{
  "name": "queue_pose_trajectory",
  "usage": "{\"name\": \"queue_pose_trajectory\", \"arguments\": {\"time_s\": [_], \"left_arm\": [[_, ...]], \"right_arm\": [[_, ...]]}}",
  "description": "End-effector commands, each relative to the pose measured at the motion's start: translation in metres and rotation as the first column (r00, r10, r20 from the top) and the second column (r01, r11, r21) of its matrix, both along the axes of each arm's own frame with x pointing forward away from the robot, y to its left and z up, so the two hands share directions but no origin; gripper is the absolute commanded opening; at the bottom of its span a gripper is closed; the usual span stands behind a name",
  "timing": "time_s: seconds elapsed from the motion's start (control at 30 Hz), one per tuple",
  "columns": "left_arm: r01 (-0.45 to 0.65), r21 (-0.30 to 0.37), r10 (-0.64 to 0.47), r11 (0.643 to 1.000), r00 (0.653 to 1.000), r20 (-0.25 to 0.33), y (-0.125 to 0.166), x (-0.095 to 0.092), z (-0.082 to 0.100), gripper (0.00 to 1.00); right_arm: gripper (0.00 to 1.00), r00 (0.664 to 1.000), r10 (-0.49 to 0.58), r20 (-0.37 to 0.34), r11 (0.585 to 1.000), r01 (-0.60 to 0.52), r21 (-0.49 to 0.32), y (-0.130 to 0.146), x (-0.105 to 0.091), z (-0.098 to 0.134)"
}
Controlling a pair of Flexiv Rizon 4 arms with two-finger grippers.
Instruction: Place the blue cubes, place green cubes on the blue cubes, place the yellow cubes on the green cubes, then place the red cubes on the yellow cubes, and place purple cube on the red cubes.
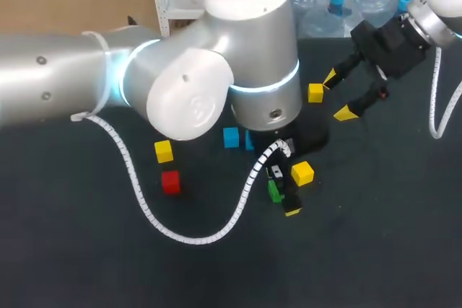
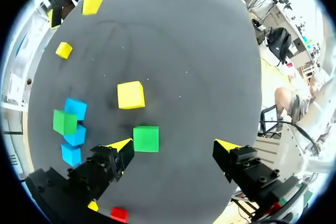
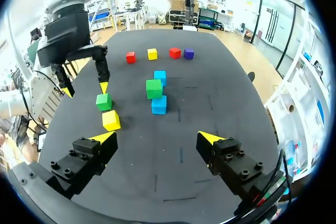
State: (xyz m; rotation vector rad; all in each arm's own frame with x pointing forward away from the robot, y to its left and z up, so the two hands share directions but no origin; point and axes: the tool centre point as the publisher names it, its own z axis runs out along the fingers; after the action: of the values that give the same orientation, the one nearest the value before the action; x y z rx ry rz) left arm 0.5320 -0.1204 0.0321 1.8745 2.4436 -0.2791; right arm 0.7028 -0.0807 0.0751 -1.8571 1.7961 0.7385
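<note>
In the head view, the left arm (image 1: 245, 55) comes in from the left and covers the middle of the table (image 1: 375, 250). Its left gripper (image 1: 284, 194) points down at a green cube (image 1: 274, 191), with a yellow cube (image 1: 302, 173) just beside it. The blue cubes (image 1: 230, 137) show at the arm's edge. A second yellow cube (image 1: 164, 151) and a red cube (image 1: 170, 182) lie close together, well apart to the left. A white coiled cable (image 1: 144, 200) loops over the near side of the dark top. The right gripper (image 1: 338, 95) hangs at the far right, fingers spread wide and holding nothing, with a third yellow cube (image 1: 315, 92) near its tips.

In the left wrist view, the left gripper (image 2: 173, 145) stands wide. The green cube (image 2: 146, 138) lies between the fingers, just beside one tip and well apart from the other, so it is not gripped. The yellow cube (image 2: 130, 95) is just ahead. Off to one side the blue cubes (image 2: 75, 135) cluster, with a second green cube (image 2: 64, 121) up on them. The table's edge curves round near the other finger.

In the right wrist view, the right gripper (image 3: 157, 138) is wide with nothing between its fingers. Dark tabletop lies between it and the blue cubes (image 3: 159, 104), which carry the second green cube (image 3: 154, 88). The left gripper (image 3: 85, 89) stands over the green cube (image 3: 103, 101), and the yellow cube (image 3: 111, 120) is just beside that. Near the far edge runs a row of four: the red cube (image 3: 130, 56), the second yellow cube (image 3: 152, 53), a second red cube (image 3: 175, 52) and a purple cube (image 3: 189, 53).
</note>
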Motion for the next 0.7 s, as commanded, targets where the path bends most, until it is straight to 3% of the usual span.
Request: {"name": "queue_pose_trajectory", "arguments": {"time_s": [0.03, 0.2, 0.7], "left_arm": [[0.001, -0.012, -0.001, 1.000, 1.000, -0.009, -0.002, 0.007, -0.011, 1.00], [0.007, -0.016, -0.007, 1.000, 1.000, -0.022, -0.002, 0.016, -0.024, 1.00], [0.010, 0.079, -0.008, 0.997, 1.000, -0.020, -0.002, 0.020, -0.030, 1.00]], "right_arm": [[1.00, 1.000, 0.000, 0.001, 1.000, 0.000, 0.001, 0.000, 0.000, 0.000], [1.00, 1.000, 0.000, 0.001, 1.000, 0.000, 0.001, 0.000, 0.000, 0.000], [1.00, 1.000, 0.000, 0.001, 1.000, 0.000, 0.001, 0.000, 0.000, 0.000]]}}
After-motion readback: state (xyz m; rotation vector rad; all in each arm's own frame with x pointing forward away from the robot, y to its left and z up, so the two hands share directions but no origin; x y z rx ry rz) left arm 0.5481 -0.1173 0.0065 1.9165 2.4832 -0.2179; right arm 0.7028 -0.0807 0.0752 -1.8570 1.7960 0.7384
